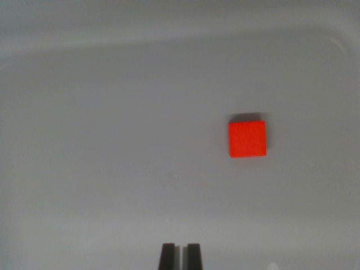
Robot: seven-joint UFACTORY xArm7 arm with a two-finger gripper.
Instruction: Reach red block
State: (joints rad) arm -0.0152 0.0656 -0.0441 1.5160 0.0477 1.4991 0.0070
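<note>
Red block [247, 139] sits flat on grey surface [101, 169], right of centre in wrist view, edges square to frame. I see bare room all round it. Gripper [180, 256] at bottom edge, well apart from block, fingertips nearly together, grasping nothing.

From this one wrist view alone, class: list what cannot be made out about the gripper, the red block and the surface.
- Gripper: the wrist view's bottom edge cuts it off; only two dark fingertips show, close together.
- Red block: seen from above, so its height and underside are hidden.
- Grey surface: soft focus blurs any texture; the pale curved band near the top is too vague to identify.
- Arm: out of frame entirely.
</note>
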